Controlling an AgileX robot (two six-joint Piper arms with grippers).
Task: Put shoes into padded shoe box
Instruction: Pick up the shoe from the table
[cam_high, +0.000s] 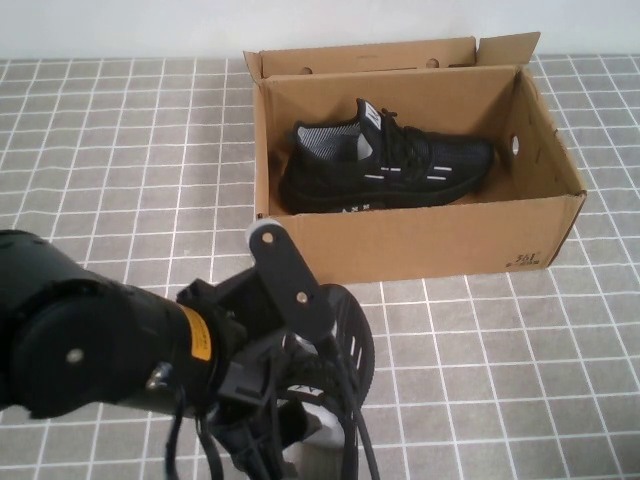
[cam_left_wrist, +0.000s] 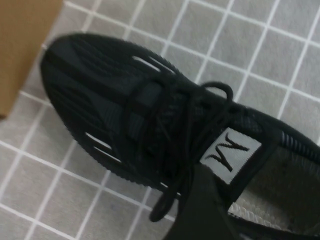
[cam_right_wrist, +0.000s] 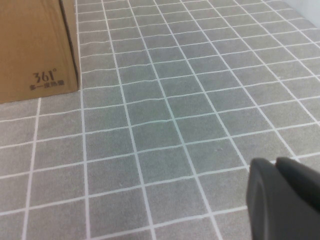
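Observation:
The brown cardboard shoe box (cam_high: 430, 250) stands open at the back middle of the table. One black sneaker (cam_high: 385, 160) lies inside it, toe to the right. The second black sneaker (cam_high: 348, 335) is in front of the box under my left arm, toe towards the box. My left gripper (cam_high: 300, 400) is part open around its tongue and collar. In the left wrist view the sneaker (cam_left_wrist: 125, 115) fills the frame, with one finger (cam_left_wrist: 205, 210) beside the white tongue tab. My right gripper (cam_right_wrist: 285, 200) is shut and empty over bare tiles, right of the box corner (cam_right_wrist: 35, 50).
The table is covered by a grey tiled cloth (cam_high: 500, 380). The box flaps (cam_high: 360, 58) stand up along the back. The left arm's bulky body (cam_high: 90, 340) hides the near left of the table. The box corner (cam_left_wrist: 20, 45) is close to the sneaker's toe.

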